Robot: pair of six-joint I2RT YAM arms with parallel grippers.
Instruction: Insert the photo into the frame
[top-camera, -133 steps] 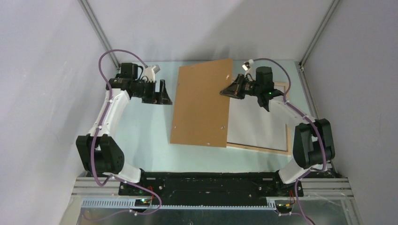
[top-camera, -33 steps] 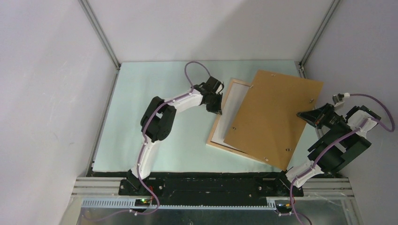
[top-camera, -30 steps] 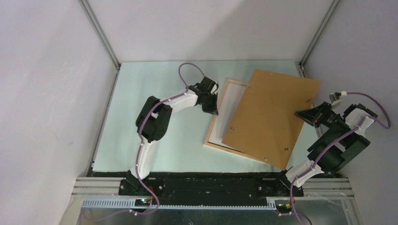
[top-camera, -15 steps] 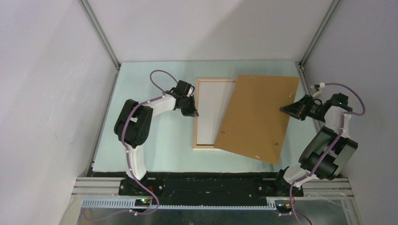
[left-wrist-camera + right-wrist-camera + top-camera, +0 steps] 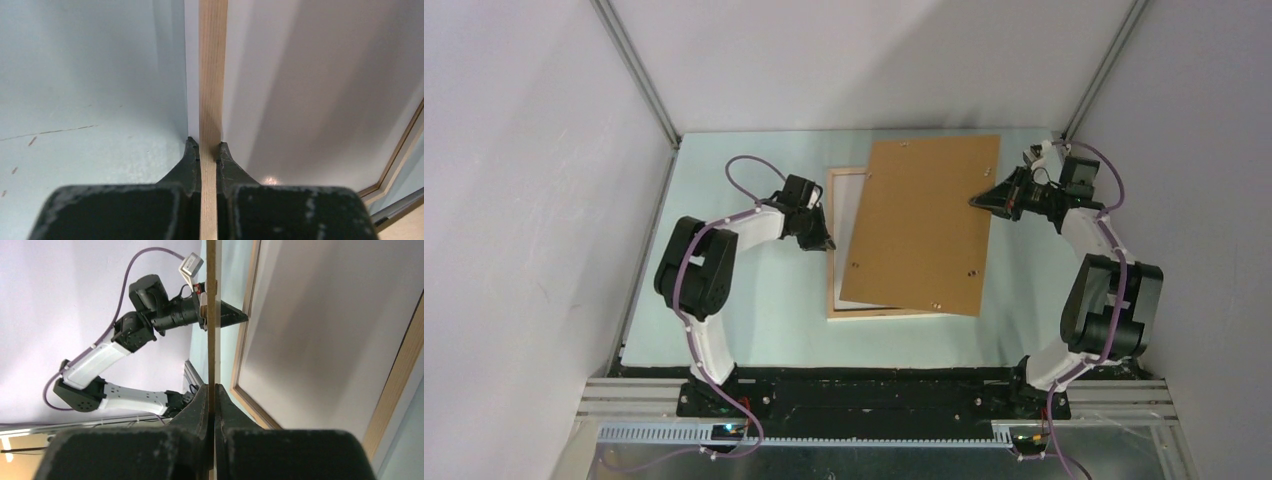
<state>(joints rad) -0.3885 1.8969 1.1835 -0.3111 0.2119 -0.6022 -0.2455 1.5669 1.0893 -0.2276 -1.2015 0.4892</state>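
The frame point(image 5: 832, 270), thin pale wood, lies flat mid-table. My left gripper point(image 5: 826, 243) is shut on its left rail point(image 5: 212, 75), one finger on each side of the wood point(image 5: 209, 148). Inside the rails lies a flat pale sheet point(image 5: 849, 215); no printed picture shows, so I cannot tell whether it is the photo. A brown backing board point(image 5: 919, 225) hangs tilted over most of the frame. My right gripper point(image 5: 977, 202) is shut on its right edge, seen edge-on in the right wrist view point(image 5: 211, 315), with the jaws point(image 5: 212, 388) pinching it.
Aluminium posts point(image 5: 636, 75) and grey walls close in the pale green table point(image 5: 724, 300). The left arm's elbow point(image 5: 692, 275) stands left of the frame. The right arm's elbow point(image 5: 1114, 305) stands near the right wall. The black base rail point(image 5: 864, 395) runs along the near edge.
Frame and board have both slid left and turned to stand nearly square to the table. The board has swung over the frame and covers most of it. Both grips held.
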